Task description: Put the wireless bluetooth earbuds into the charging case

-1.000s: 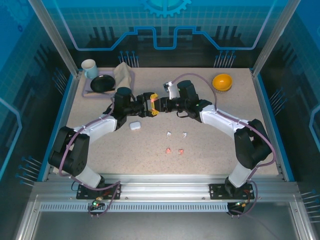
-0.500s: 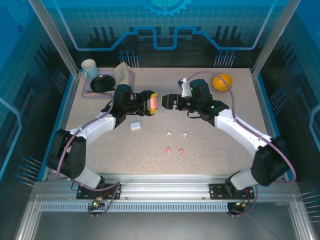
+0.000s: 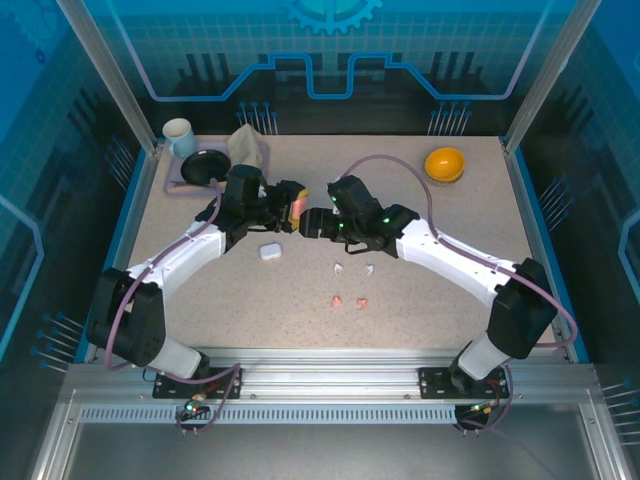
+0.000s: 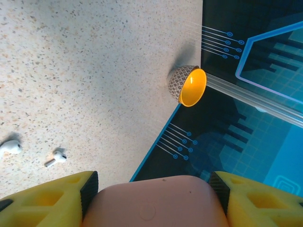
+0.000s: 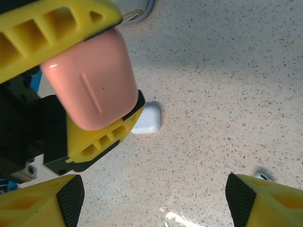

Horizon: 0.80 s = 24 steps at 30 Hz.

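Observation:
My left gripper (image 3: 295,209) is shut on a salmon-pink charging case (image 4: 154,201), held above the table with its lid closed (image 5: 90,80). My right gripper (image 3: 311,222) stands open just right of that case, its fingers (image 5: 71,198) wide apart with nothing between them. A white charging case (image 3: 269,252) lies closed on the table below the left gripper (image 5: 147,118). Two white earbuds (image 3: 339,268) (image 3: 369,269) lie loose on the table, with two pink earbuds (image 3: 338,301) (image 3: 361,303) nearer the front. The left wrist view also catches the white earbuds (image 4: 56,158).
An orange bowl (image 3: 444,163) sits at the back right. At the back left are a mug (image 3: 179,135), a black bowl (image 3: 205,167) and a folded cloth (image 3: 247,148) on a purple tray (image 3: 172,185). Blue walls edge the table.
My right gripper let go of the pink case, opened wide, drew back to the right, then came back close to it. The left gripper kept hold of the case.

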Available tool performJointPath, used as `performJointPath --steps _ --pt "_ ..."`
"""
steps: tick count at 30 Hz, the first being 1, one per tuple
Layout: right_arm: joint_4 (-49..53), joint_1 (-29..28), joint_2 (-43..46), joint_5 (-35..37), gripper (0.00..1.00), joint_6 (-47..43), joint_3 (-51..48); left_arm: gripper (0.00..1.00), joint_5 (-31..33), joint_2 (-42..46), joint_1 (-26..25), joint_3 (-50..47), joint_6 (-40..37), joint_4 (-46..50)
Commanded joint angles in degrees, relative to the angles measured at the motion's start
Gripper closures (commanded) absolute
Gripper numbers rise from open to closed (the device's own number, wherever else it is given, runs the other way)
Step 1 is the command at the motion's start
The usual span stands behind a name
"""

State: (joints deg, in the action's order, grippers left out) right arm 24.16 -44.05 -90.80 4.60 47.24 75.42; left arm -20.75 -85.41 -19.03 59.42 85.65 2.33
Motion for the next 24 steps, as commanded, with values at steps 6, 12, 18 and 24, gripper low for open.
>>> performJointPath --steps 6,12,18,24 --pt "-6.6 5.3 3.6 -5.5 0.19 -3.8 -5.1 0.67 -2.9 -1.0 0.1 5.6 -7.4 5.3" --pt "-5.3 11.3 7.6 -8.5 0.19 -5.6 -9.9 0.68 -9.8 -7.1 0.2 12.4 -19.3 15.2" --pt "-10.2 12.2 8.2 -16.9 0.20 -10.7 -13.9 0.65 -21.1 -12.6 0.2 14.5 -26.4 17.0" --pt "-24.1 15.7 8.9 -31.9 0.22 -13.6 -22.7 0.60 -29.0 -16.4 0.7 17.2 -32.9 20.2"
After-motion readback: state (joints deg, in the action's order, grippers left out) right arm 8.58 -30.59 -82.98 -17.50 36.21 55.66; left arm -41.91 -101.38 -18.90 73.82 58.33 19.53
